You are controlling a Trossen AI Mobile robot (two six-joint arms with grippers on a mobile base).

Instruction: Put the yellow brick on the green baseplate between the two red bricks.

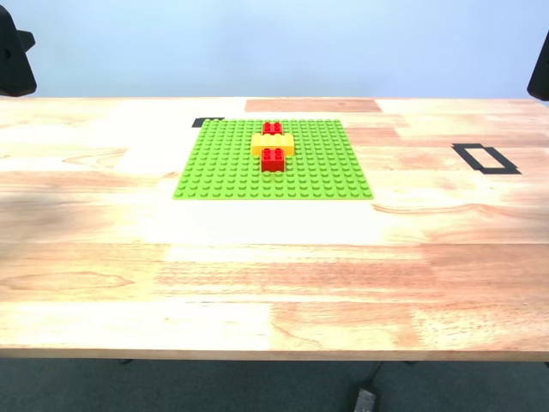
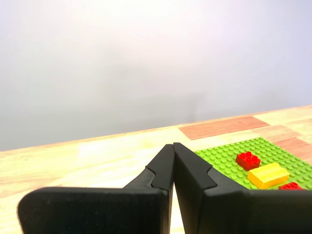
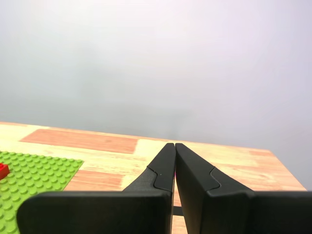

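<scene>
On the green baseplate (image 1: 232,167), the yellow brick (image 1: 272,143) sits between the two red bricks (image 1: 273,159); placement appears complete. My first gripper (image 2: 172,146) and my second gripper (image 3: 174,146) are closed, empty.

One green baseplate (image 1: 223,163), square and studded. One yellow brick (image 1: 272,143). Two red bricks: a first red brick (image 1: 272,128) and a second red brick (image 1: 273,159). Three bricks in all. One wooden desk (image 1: 257,283). Two black tape marks on the desk: a rectangular tape outline (image 1: 485,158) and a short tape piece (image 1: 208,122). Two black end effectors, one per wrist view: first end effector (image 2: 173,146) and second end effector (image 3: 174,146).
</scene>
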